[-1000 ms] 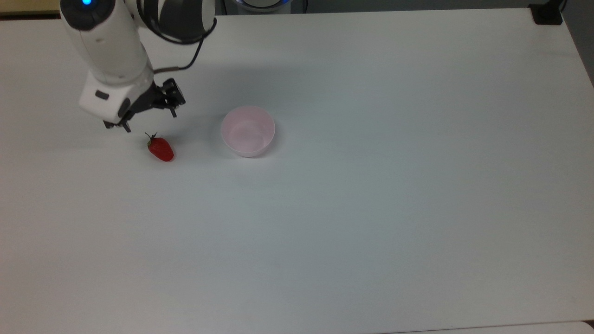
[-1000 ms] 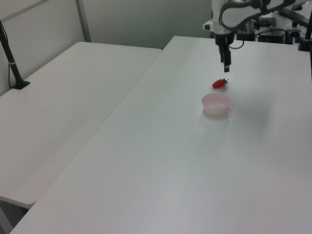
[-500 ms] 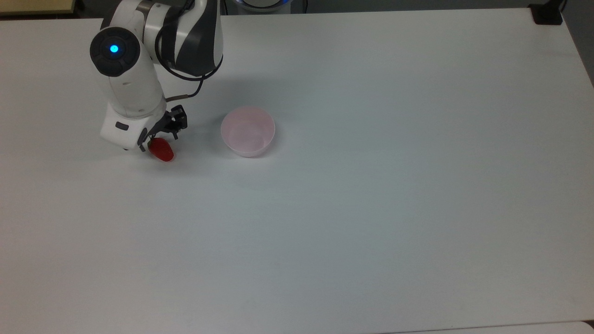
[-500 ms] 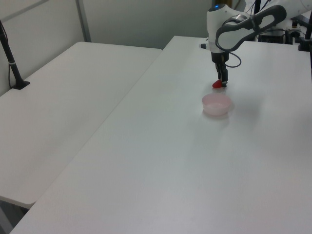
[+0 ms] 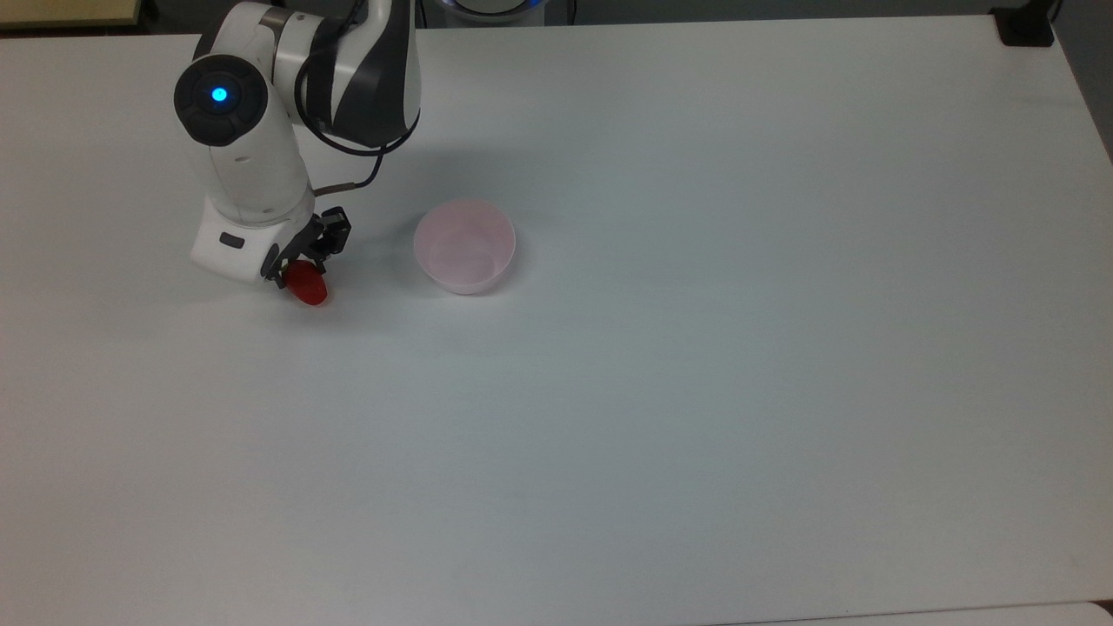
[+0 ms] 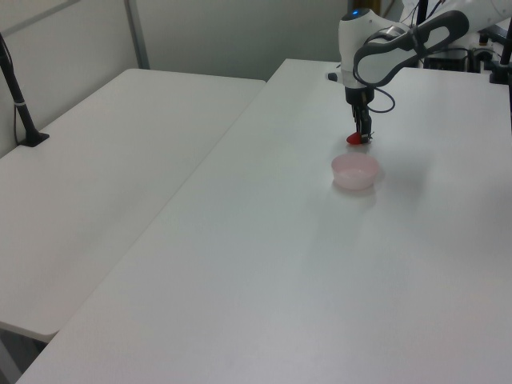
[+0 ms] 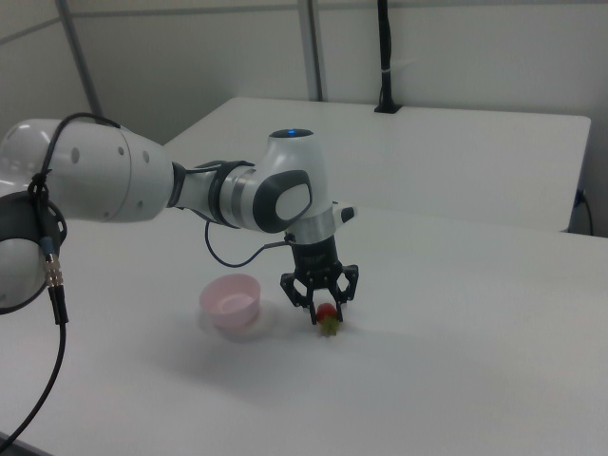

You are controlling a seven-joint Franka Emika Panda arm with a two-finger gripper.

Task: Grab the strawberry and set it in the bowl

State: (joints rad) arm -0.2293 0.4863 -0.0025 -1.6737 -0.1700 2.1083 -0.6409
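Having descended since a second ago, end effector (image 7: 321, 306) fingers closed on the strawberry (image 7: 328, 319), bowl (image 7: 233, 301) unmoved.

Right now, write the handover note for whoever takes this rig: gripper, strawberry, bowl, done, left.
Gripper: down at the table, fingers closed on the strawberry.
Strawberry: lying on the white table, to the top view's left of the bowl, apart from it.
Bowl: upright, nothing in it.
Done: approach, descent and closing on the strawberry.
Left: lift, carry over the bowl, release.
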